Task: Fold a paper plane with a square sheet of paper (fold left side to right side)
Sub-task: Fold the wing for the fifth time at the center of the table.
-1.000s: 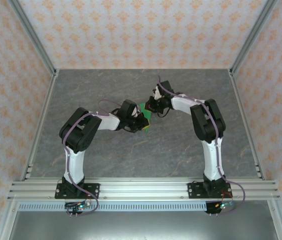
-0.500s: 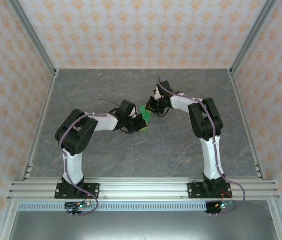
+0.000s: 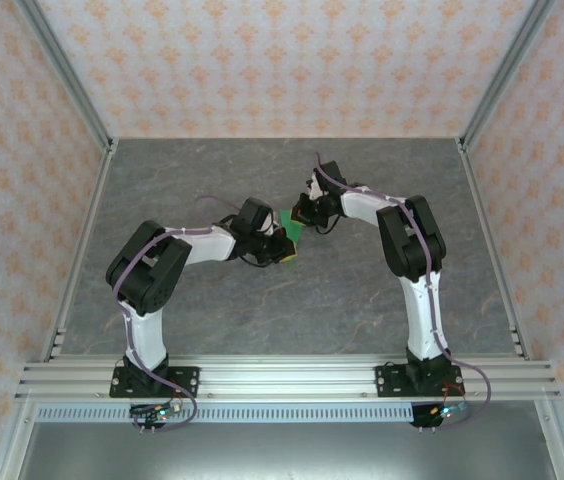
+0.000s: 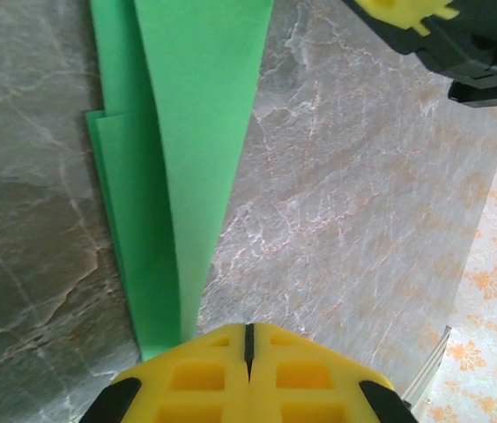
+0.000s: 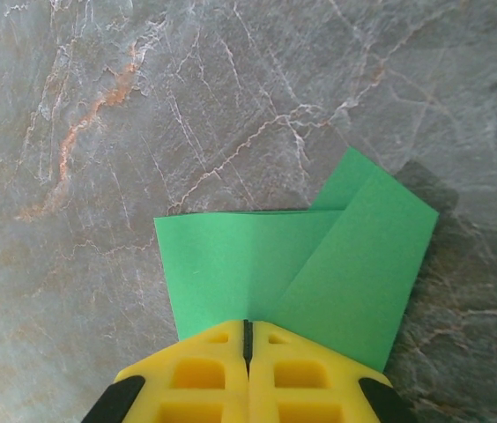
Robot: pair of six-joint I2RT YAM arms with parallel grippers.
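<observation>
The sheet of paper, creased into several layers, hangs just above the middle of the grey worktop, strung between the two arms; the left gripper has its yellow jaws pressed fully together on the narrow pointed end, and the right gripper is likewise clamped tight on the broader end, so each has hold of the same sheet. It looks very light and thin, limp across a single layer yet stiffer along its creases and where layers stack; it would likely tear if the arms pulled apart and buckle if they crowded together, so I judge the safest holds to be at folded edges and thick overlaps, pinched flat near the ends; a pinch on one smooth ply may slip. The left wrist view shows the taper of the sheet, a stepped under-layer along its left side, and the other gripper's tip off to its right, at the upper right; the right wrist view shows instead the overlapping flaps, one diagonal across a squarer panel, and a shadow on the stone beneath, which suggests the sheet is lifted clear; the top view gives the place on the worktop, well away from every edge, though the sheet is small there and its folds cannot be read.
</observation>
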